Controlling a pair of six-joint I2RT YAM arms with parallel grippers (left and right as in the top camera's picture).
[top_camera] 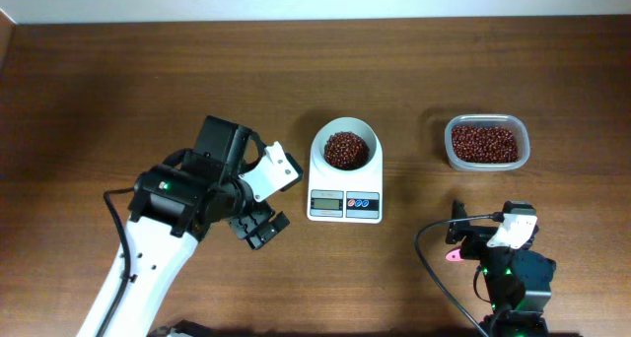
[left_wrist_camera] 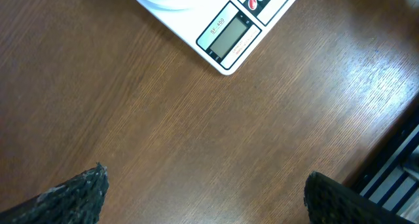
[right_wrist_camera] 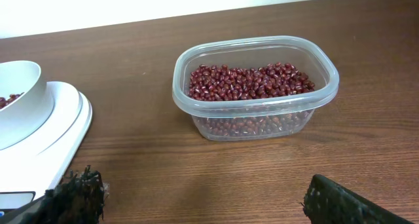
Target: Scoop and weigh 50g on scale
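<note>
beans [top_camera: 346,149] already on the scale [top_camera: 345,184], centre frame; left gripper [left_wrist_camera: 203,191] and right gripper [right_wrist_camera: 206,196] spread, empty; display [top_camera: 325,205] unreadable, weight unconfirmed.

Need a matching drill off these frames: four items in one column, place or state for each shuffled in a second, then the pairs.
Column 1
1. white bowl
2. clear tub
3. left tool
4. right tool

Column 2
A. open, aimed at the tub
B. on the scale, a small heap of beans inside
C. open, above the table near the scale's display
D. right of the scale, well filled with beans

Pairs: 1-B, 2-D, 3-C, 4-A
</note>
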